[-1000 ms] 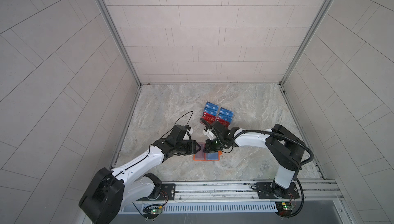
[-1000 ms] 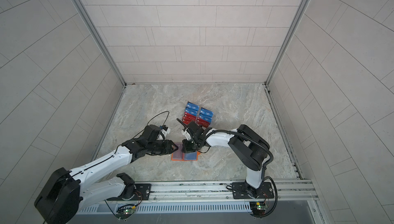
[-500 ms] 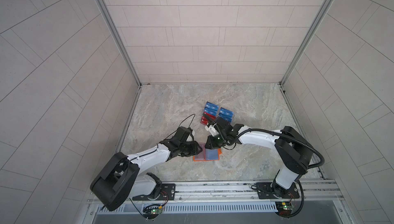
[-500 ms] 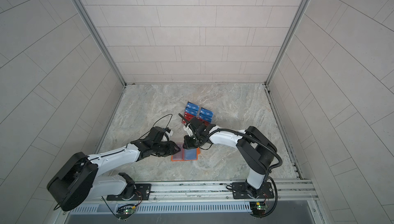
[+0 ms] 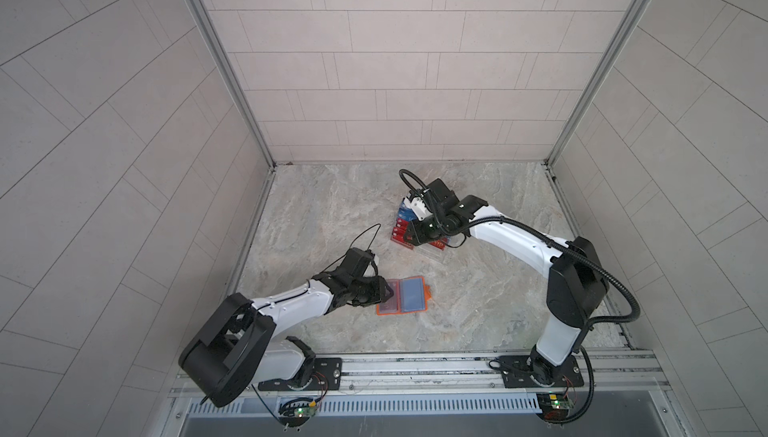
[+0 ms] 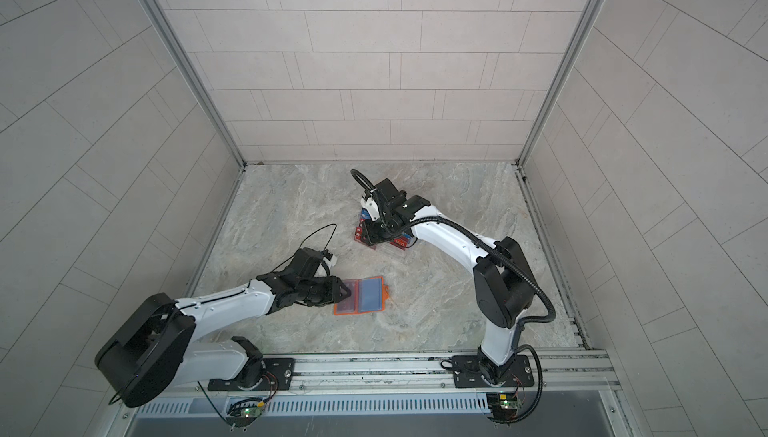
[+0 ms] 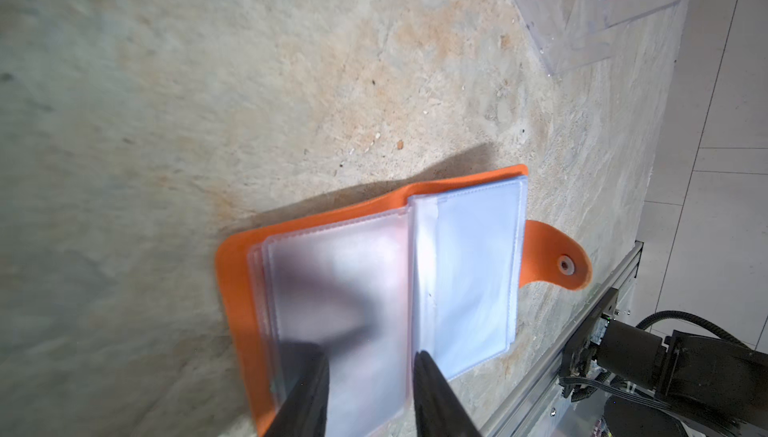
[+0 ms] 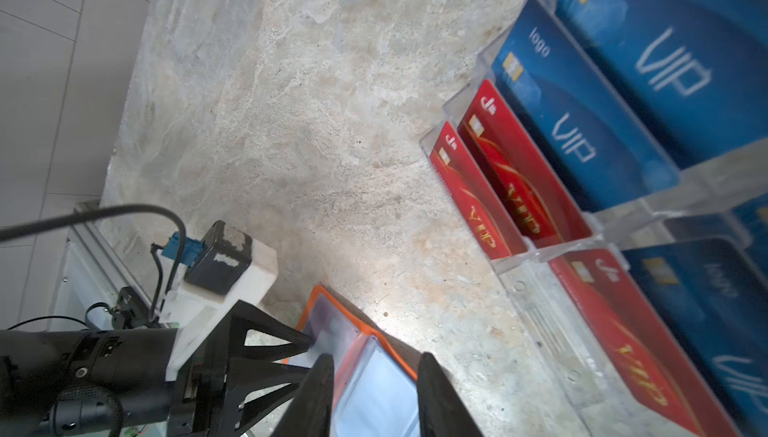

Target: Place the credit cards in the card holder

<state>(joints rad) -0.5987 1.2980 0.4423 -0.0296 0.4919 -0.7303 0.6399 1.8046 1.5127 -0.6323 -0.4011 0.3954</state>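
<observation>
While the card holder [image 5: 402, 295] lies open on the bench [image 5: 332, 214] in both top views, the left pincer [image 5: 386, 290] rests on its left page. The right pincer [image 5: 409, 237] hangs over the credit cards [image 5: 400, 223] in a clear rack [image 5: 432, 253], well apart from the holder on its far side. The left wrist view shows the left pincer's jaws parted on a clear sleeve [image 7: 340, 281], gripping nothing. The right wrist view shows the right pincer parted and empty too. The step looks like fetching a card: next, the right pincer must close on one card's edge and carry it to the holder
</observation>
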